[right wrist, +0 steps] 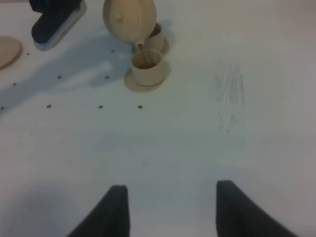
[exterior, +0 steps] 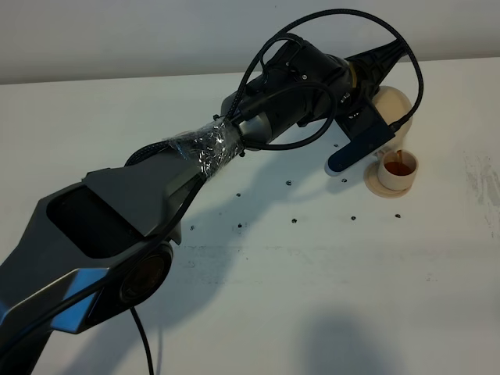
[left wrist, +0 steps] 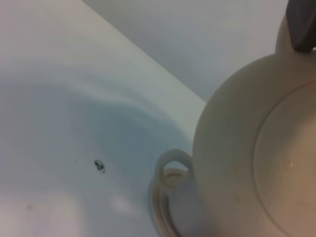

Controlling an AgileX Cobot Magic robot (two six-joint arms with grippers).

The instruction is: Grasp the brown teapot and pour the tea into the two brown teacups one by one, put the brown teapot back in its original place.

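Note:
My left gripper (exterior: 373, 92) is shut on the brown teapot (exterior: 393, 101) and holds it tilted above a brown teacup (exterior: 399, 166) on its small saucer. A thin stream of tea runs from the spout into this cup, which holds brown tea. The right wrist view shows the teapot (right wrist: 129, 19), the near cup (right wrist: 146, 66) and the second cup (right wrist: 156, 36) just behind it. The left wrist view shows the teapot's body (left wrist: 247, 148), one dark finger (left wrist: 301, 24) at its handle and a cup's handle (left wrist: 170, 170) below. My right gripper (right wrist: 170, 207) is open and empty, high over the table.
The wide tan saucer (right wrist: 6, 49) lies at the edge of the right wrist view, away from the cups. A dark and blue part of the left arm (exterior: 355, 152) hangs beside the cups. The white table (exterior: 312, 273) has small dark specks.

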